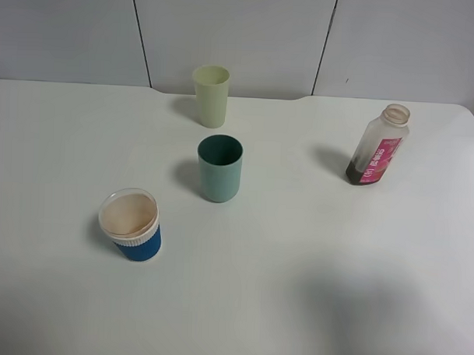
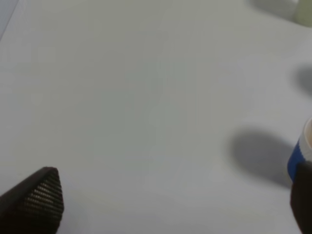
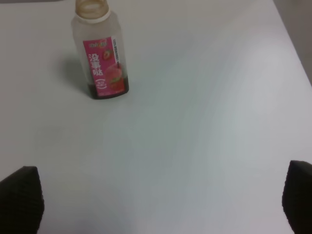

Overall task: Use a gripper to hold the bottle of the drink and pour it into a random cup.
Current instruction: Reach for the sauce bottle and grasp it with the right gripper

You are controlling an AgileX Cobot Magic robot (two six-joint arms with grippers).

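The bottle of the drink (image 1: pixel 378 146) stands upright and capless at the right of the white table (image 1: pixel 296 257), with a pink label and a little dark liquid at the bottom. It also shows in the right wrist view (image 3: pixel 100 51), well ahead of my right gripper (image 3: pixel 161 204), which is open and empty. Three cups stand apart from it: a pale yellow cup (image 1: pixel 211 95) at the back, a teal cup (image 1: pixel 219 167) in the middle, and a blue cup (image 1: pixel 131 224) with a white rim at the front left. My left gripper (image 2: pixel 170 204) is open and empty, with the blue cup (image 2: pixel 301 155) beside one finger. Neither gripper shows in the exterior high view.
Grey wall panels (image 1: pixel 234 37) rise behind the table's back edge. A soft shadow (image 1: pixel 373 307) lies on the table at the front right.
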